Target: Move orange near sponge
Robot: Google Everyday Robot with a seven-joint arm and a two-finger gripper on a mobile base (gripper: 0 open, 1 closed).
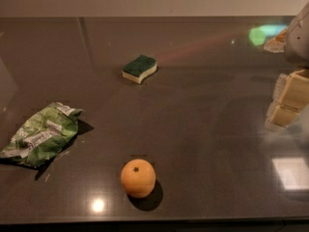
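Note:
The orange point(138, 178) sits on the dark grey table near the front edge, its dark stem dot facing up. The sponge point(139, 68), dark green on top with a pale yellow base, lies farther back, almost straight behind the orange. My gripper point(288, 99) is at the right edge of the view, above the table, well to the right of both and touching neither. It holds nothing that I can see.
A crumpled green-and-white snack bag point(41, 134) lies at the left. The table's front edge point(154, 221) runs just below the orange. A wall stands behind the table's far edge point(154, 16). Bright reflections show on the tabletop at the right.

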